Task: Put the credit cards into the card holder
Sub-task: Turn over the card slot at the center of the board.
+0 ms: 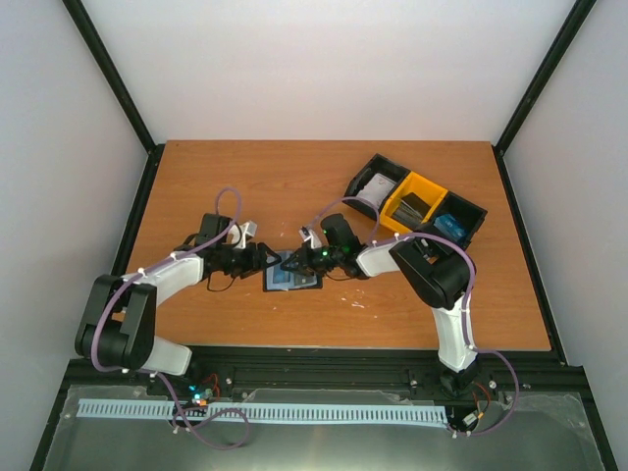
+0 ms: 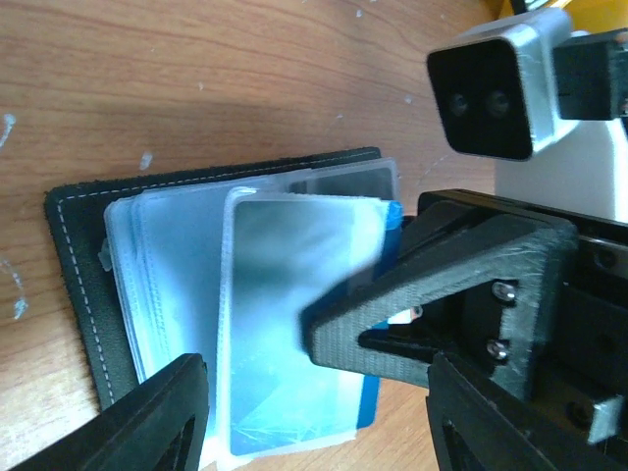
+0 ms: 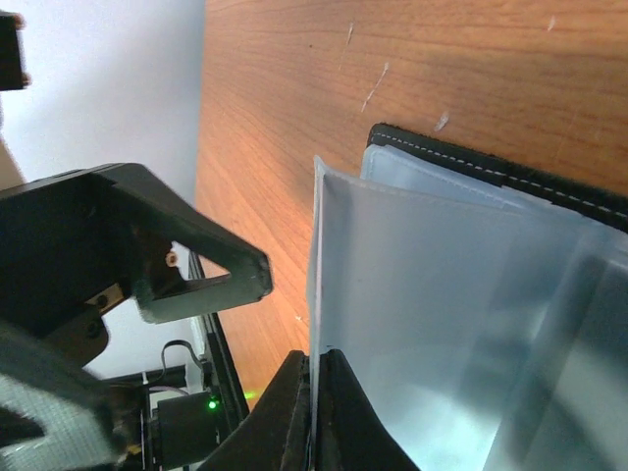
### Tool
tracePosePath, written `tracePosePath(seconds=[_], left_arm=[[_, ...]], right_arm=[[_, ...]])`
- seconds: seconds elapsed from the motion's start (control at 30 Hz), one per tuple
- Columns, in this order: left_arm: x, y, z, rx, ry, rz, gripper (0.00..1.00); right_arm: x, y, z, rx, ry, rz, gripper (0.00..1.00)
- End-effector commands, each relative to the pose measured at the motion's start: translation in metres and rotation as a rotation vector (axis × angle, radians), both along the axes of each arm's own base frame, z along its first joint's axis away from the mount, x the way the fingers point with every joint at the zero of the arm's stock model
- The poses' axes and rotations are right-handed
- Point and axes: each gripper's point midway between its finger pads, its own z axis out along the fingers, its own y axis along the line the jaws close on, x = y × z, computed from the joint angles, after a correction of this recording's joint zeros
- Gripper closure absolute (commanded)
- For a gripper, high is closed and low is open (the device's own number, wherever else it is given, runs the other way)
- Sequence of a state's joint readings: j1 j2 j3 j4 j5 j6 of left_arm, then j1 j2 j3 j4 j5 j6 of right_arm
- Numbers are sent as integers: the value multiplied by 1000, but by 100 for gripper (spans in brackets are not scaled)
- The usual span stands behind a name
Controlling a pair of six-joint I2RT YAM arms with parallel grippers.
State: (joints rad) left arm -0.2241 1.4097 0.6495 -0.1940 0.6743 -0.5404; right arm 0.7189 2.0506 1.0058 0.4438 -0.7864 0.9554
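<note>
Brown wooden tabletop (image 1: pixel 245 186) bears the open black stitched card holder (image 2: pixel 74 255), centre of the top view. Its clear plastic sleeve (image 3: pixel 442 294) is pinched by the right gripper (image 3: pixel 314 392); the left gripper (image 2: pixel 314 417) gapes (empty). With the bright blue plastic card (image 2: pixel 369 404) peeking below, lift the sleeve gently and feed squarely.

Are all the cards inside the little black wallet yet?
Not yet. The black folding card holder lies open, and one bright blue plastic card seems mostly tucked under a clear sleeve. Right now the right gripper pinches a sleeve's edge, while the left gripper stands open and empty. More cards wait in the black-and-yellow tray.
</note>
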Motion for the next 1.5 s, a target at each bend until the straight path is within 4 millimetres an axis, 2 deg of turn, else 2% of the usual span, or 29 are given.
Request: tracePosePath(seconds=[0.0, 0.3, 0.7, 0.9, 1.03, 1.2, 1.47], left_arm=[[5, -1, -1, -7, 12, -10, 38], [1, -17, 2, -111, -13, -106, 40], [-1, -14, -21, -80, 51, -91, 42], [-2, -18, -18, -113, 41, -113, 44], [-4, -20, -25, -123, 72, -118, 47], [-4, -17, -29, -126, 86, -105, 48], [-3, -19, -31, -137, 99, -113, 51]], right_arm=[[-1, 1, 17, 71, -28, 12, 97], [-7, -3, 14, 59, 2, 44, 97], [-8, -4, 14, 61, 15, 61, 96], [-9, -3, 11, 62, 23, 69, 94], [-9, -2, 6, 45, 45, 73, 87], [-7, -6, -2, -28, 48, 66, 71], [-4, -16, 2, -120, 15, 37, 51]])
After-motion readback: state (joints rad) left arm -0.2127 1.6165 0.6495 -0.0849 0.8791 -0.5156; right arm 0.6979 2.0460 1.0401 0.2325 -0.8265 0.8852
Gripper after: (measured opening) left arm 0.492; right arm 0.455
